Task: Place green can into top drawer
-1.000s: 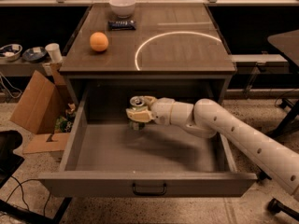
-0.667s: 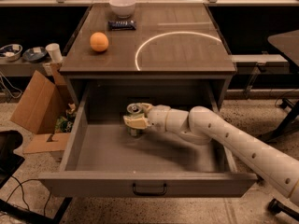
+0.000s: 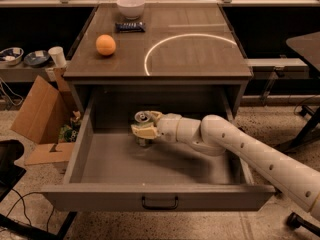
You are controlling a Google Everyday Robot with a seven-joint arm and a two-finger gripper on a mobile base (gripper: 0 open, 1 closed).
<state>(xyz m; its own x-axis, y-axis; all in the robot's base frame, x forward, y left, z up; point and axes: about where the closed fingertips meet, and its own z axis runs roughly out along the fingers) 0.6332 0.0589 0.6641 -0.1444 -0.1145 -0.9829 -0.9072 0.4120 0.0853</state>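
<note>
One camera looks down from high in front of the desk [image 3: 200, 59], fairly near, facing the open drawer [image 3: 150, 166]; the gripper [image 3: 143, 133] sits mid-frame inside the drawer, jaws opening around the can [image 3: 142, 117].

Inside the plain grey top drawer [image 3: 115, 160], the cream gripper [image 3: 143, 131] is releasing the dark green can [image 3: 143, 117], silver-topped. On the brown tabletop [image 3: 200, 59]: an orange fruit [image 3: 105, 45], a white bowl [image 3: 131, 6], a pale circular line [image 3: 190, 34].

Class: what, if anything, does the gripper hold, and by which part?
The gripper holds nothing now; its jaws are opening around the green can's side wall, just below the top, inside the top drawer.
</note>
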